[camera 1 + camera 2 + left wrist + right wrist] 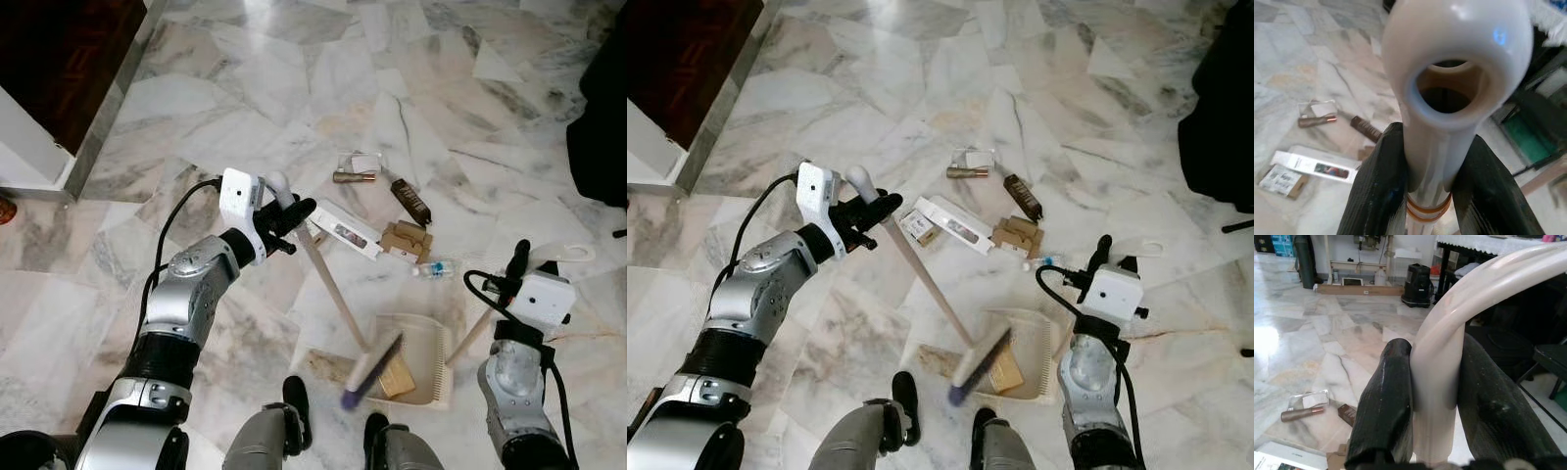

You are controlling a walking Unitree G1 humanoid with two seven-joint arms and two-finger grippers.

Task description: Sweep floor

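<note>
My left gripper (294, 217) is shut on the top of a broom handle (331, 287), whose cream hanging loop (1457, 58) fills the left wrist view. The broom's bristle head (370, 368) rests at the mouth of a cream dustpan (427, 352) on the marble floor, with a brown scrap (396, 377) inside the pan. My right gripper (516, 262) is shut on the dustpan's long handle (1449, 347). Litter lies beyond the pan: a white box (345, 231), cardboard pieces (407, 238), a dark brown tube (411, 201), a copper tube (354, 177) and a small bottle (432, 267).
A dark wooden floor with a white wall corner beside it lies at the far left. A black object (600, 117) sits at the right edge. My own feet (296, 401) stand just behind the dustpan. Open marble floor (294, 69) stretches ahead.
</note>
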